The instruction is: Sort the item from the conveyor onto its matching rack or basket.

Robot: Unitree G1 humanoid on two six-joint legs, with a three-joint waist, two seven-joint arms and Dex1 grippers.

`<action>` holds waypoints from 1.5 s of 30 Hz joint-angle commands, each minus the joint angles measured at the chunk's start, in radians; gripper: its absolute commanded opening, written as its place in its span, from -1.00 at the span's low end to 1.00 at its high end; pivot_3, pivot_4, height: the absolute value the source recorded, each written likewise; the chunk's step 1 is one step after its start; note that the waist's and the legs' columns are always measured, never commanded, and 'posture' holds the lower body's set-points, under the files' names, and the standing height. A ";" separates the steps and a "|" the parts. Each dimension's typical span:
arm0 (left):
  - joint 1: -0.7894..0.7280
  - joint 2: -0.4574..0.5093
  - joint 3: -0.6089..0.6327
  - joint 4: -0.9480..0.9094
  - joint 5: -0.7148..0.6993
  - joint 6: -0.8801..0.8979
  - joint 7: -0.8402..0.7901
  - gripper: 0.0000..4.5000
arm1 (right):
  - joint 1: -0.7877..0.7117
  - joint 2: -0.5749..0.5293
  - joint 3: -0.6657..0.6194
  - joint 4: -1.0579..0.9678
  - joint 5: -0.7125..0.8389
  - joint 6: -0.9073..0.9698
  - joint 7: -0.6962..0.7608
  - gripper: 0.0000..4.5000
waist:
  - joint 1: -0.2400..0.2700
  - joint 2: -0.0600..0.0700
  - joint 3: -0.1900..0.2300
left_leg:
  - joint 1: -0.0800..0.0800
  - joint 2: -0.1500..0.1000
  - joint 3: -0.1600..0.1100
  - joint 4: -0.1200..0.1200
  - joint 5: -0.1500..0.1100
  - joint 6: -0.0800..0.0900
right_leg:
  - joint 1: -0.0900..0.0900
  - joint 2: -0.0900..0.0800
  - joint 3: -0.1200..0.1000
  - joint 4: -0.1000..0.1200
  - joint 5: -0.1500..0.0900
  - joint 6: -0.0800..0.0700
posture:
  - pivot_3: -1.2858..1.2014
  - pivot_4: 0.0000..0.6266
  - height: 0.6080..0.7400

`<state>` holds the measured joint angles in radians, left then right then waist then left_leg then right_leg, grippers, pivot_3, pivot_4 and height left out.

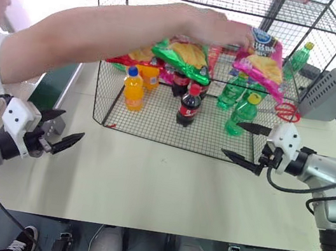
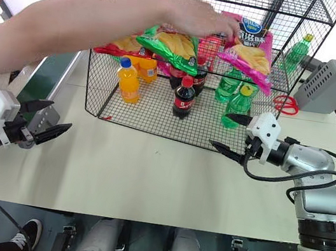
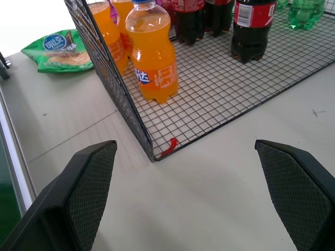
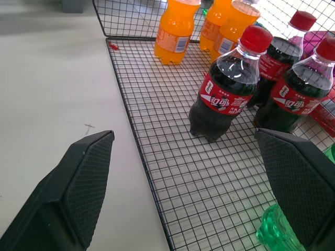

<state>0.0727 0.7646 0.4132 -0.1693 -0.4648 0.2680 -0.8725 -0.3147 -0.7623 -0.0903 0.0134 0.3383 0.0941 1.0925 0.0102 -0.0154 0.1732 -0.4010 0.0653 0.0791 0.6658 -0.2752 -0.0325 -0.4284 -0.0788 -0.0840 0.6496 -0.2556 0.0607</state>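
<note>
Both end effectors (image 2: pixel 236 135) hover spread, below the pink bag (image 2: pixel 252 53) on the rack (image 2: pixel 158 108).

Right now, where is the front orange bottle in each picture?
Left eye: orange bottle left of centre, inside the rack.
Right eye: bottle left of centre.
Left wrist: bottle inside the rack's corner.
Right wrist: bottle beyond the cola.
Shared landmark: red tie at that corner.

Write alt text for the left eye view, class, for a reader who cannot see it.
A person's hand holds a pink chip bag inside a black wire rack stocked with bottles. Below, on the pale table, the left gripper and right gripper hover open.
</note>
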 commanded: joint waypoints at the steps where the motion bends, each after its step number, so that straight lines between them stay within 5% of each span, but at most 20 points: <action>1: 0.001 0.007 0.013 -0.030 -0.004 -0.009 -0.002 1.00 | -0.004 -0.005 -0.012 -0.022 0.002 -0.014 -0.002 0.98 | 0.000 0.000 0.000 | 0.000 0.000 0.000 0.000 0.000 0.000 | 0.000 0.000 0.000 0.000 0.000 0.000 | 0.03 -0.52 1.00; 45: 0.002 0.003 0.014 -0.031 -0.020 -0.006 -0.051 1.00 | -0.014 0.001 0.017 -0.013 -0.019 -0.045 0.001 0.98 | 0.000 0.000 0.000 | 0.000 0.000 0.000 0.000 0.000 0.000 | 0.000 0.000 0.000 0.000 0.000 0.000 | 0.03 -0.52 1.00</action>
<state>0.0767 0.7625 0.4092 -0.1800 -0.4713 0.2710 -0.9219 -0.3159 -0.7622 -0.0598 0.0133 0.3171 0.0711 1.0945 0.0105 -0.0154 0.1732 -0.4009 0.0653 0.0791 0.6658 -0.2752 -0.0325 -0.4284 -0.0788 -0.0840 0.6496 -0.2556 0.0607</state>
